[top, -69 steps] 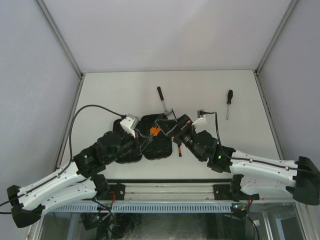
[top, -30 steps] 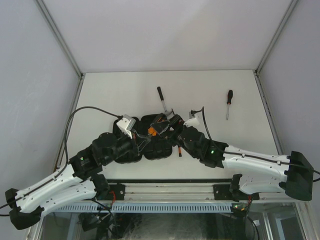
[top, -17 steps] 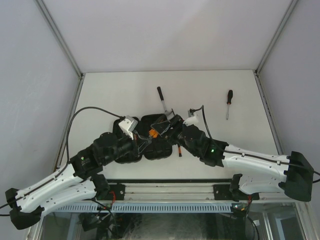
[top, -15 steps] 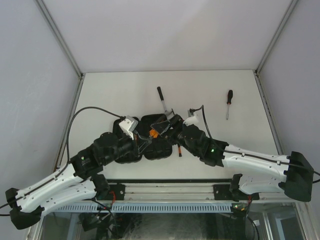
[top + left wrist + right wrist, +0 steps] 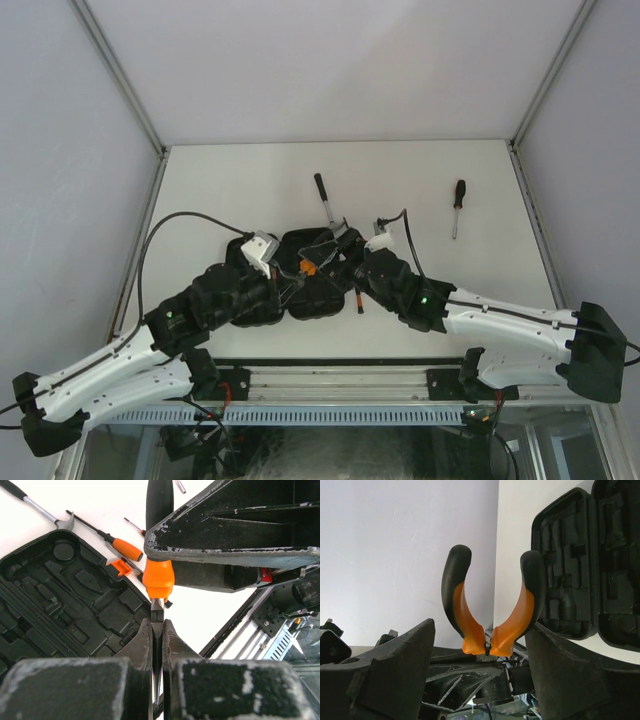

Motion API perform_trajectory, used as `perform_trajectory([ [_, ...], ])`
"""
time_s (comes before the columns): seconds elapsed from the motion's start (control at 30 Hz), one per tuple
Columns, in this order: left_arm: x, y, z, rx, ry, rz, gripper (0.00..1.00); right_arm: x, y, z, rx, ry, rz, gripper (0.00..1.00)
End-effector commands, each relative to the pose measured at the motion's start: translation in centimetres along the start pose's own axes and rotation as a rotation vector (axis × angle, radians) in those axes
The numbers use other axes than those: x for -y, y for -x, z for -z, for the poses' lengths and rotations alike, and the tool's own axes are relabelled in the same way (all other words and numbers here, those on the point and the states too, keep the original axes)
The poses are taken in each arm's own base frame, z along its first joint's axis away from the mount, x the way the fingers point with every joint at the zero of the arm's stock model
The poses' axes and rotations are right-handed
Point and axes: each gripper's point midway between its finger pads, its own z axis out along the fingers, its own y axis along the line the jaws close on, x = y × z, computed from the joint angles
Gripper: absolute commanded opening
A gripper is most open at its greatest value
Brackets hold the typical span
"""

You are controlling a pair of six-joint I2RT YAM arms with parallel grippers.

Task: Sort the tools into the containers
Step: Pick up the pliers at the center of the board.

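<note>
Holding the steel nose of the orange-handled pliers [image 5: 158,577] between its two fingers, the left gripper [image 5: 156,622] is closed tight on this tool. The pliers are lifted above the table [image 5: 230,190], over the right half of the open black tool case [image 5: 55,605], and their handles point away from the left gripper.

The right gripper [image 5: 483,622] is wide open around the same pliers. The two curved handles are spread apart and stand between its fingers. The right handle seems to touch the finger on that side, while the other handle is apart from its finger.

The case lies flat with both halves open, and its moulded slots look empty where they can be seen. The claw hammer [image 5: 323,198] lies on the table just behind the case. One slim orange screwdriver [image 5: 122,549] lies on the table close to the case edge, near the orange latch [image 5: 120,567]. The longer black-handled screwdriver [image 5: 458,200] lies well apart, toward the far right.
</note>
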Motion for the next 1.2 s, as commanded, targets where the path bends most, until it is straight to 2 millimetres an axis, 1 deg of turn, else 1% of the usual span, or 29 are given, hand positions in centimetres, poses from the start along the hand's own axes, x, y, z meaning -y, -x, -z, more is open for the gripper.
perform_trajectory([
  [0.0, 0.0, 1.5, -0.4, 0.057, 0.019, 0.036, 0.00, -3.0, 0.5, 0.0, 0.023, 0.067, -0.069, 0.70],
  [0.17, 0.0, 1.5, -0.7, 0.055, 0.028, 0.039, 0.00, -2.8, 0.1, -0.2, 0.029, 0.057, -0.091, 0.59],
  [0.33, -0.3, 1.6, -0.7, 0.059, 0.043, 0.046, 0.00, -2.9, -0.3, -0.4, 0.016, 0.061, -0.104, 0.54],
  [0.53, -0.4, 1.6, -0.8, 0.060, 0.050, 0.049, 0.00, -2.5, -0.6, -0.8, 0.010, 0.049, -0.107, 0.43],
  [0.67, -0.2, 1.5, -0.8, 0.054, 0.038, 0.042, 0.00, -2.3, -0.8, -1.0, 0.006, 0.045, -0.107, 0.37],
  [0.77, -0.1, 1.4, -0.7, 0.051, 0.028, 0.031, 0.00, -2.3, -0.9, -1.1, -0.002, 0.046, -0.105, 0.29],
  [0.83, -0.1, 1.4, -0.6, 0.051, 0.021, 0.020, 0.02, -2.3, -0.9, -1.1, -0.009, 0.050, -0.099, 0.22],
  [0.87, 0.0, 1.3, -0.5, 0.052, 0.017, 0.016, 0.05, -2.3, -0.9, -1.1, -0.008, 0.049, -0.097, 0.18],
  [0.93, -0.1, 1.5, -0.3, 0.061, 0.020, 0.016, 0.21, -2.3, -0.7, -0.9, -0.005, 0.048, -0.086, 0.12],
  [1.03, -0.4, 1.6, 0.1, 0.077, 0.030, 0.019, 0.40, -1.9, 0.0, -0.7, 0.021, 0.038, -0.068, 0.04],
  [1.1, -0.6, 1.7, 0.3, 0.085, 0.037, 0.024, 0.47, -1.6, 0.6, -0.5, 0.039, 0.034, -0.060, 0.01],
  [1.17, -0.8, 1.7, 0.5, 0.090, 0.044, 0.028, 0.50, -1.1, 1.1, -0.4, 0.055, 0.017, -0.037, 0.00],
])
